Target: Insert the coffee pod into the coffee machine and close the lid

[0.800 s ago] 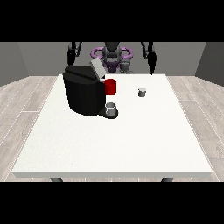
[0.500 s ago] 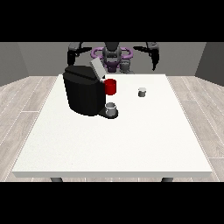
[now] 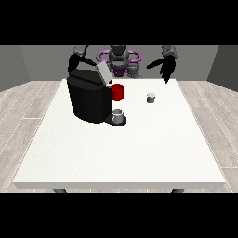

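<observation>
A black coffee machine (image 3: 88, 98) stands on the white table (image 3: 121, 153) at the left, its grey lid (image 3: 104, 73) tilted up and open. A red part (image 3: 118, 92) sticks out at its front, and a grey cup (image 3: 118, 116) sits on its base. The small grey coffee pod (image 3: 150, 97) rests on the table to the machine's right. The hand at the view's right (image 3: 166, 68) hangs in the air behind and to the right of the pod, fingers pointing down and relaxed, holding nothing. The hand at the view's left (image 3: 73, 62) is raised behind the machine, partly hidden.
The robot's torso (image 3: 119, 60) stands behind the table's far edge. Wooden floor surrounds the table. Bare tabletop stretches from the machine and pod to the near edge.
Both arms have swung up and outward from the robot's sides. The hand at the view's right has come forward over the table's far edge towards the pod. Machine and pod have not moved.
</observation>
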Robot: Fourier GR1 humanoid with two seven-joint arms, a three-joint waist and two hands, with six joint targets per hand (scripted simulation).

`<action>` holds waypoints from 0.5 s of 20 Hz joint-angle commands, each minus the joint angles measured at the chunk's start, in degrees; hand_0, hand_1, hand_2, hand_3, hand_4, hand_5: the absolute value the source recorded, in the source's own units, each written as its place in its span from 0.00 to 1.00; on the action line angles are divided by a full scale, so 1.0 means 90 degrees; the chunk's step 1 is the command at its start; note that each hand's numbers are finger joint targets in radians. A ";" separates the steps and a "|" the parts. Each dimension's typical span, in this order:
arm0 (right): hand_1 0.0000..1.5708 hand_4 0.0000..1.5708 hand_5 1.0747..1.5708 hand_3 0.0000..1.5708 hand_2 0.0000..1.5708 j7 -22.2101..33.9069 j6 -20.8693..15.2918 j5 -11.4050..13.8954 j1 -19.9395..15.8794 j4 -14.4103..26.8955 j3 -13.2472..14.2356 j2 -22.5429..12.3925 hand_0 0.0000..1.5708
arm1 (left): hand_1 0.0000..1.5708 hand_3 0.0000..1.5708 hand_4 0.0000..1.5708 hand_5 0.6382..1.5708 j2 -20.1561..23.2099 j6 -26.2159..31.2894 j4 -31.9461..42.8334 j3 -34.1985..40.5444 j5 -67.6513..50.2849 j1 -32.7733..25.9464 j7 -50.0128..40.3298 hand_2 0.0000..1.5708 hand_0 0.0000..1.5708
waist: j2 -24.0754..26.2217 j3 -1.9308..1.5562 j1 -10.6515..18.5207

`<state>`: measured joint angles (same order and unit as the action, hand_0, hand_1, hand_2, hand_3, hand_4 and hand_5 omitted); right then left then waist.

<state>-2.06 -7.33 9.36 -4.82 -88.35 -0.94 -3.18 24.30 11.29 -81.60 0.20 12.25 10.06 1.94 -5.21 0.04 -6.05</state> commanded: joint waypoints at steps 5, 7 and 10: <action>0.00 0.00 1.00 0.00 0.00 0.0164 -0.0037 0.0099 -0.0549 -0.0248 -0.0276 0.0234 0.00 | 0.00 0.00 0.00 1.00 0.0435 0.0017 0.1492 0.0185 0.0725 0.1164 -0.0003 0.00 0.00 | -0.0725 -0.0003 -0.0580; 0.00 0.00 1.00 0.00 0.00 0.0253 -0.0049 0.0004 -0.0585 -0.0166 -0.0109 0.0204 0.00 | 0.00 0.00 0.00 1.00 0.0191 -0.0114 0.1808 -0.0115 0.1072 0.0975 0.0406 0.00 0.00 | -0.0675 -0.0003 -0.0390; 0.00 0.00 1.00 0.00 0.00 -0.0011 -0.0243 0.0207 -0.0359 0.0067 -0.0188 0.0246 0.00 | 0.00 0.00 0.00 1.00 0.0491 -0.0077 0.2334 0.0148 0.1150 0.1242 0.0731 0.00 0.00 | -0.0925 -0.0002 -0.0403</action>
<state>-1.06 -8.27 10.22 -8.53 -88.81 -2.64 -1.46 27.32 11.63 -66.36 0.39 20.15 18.78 5.12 -11.18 0.03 -9.22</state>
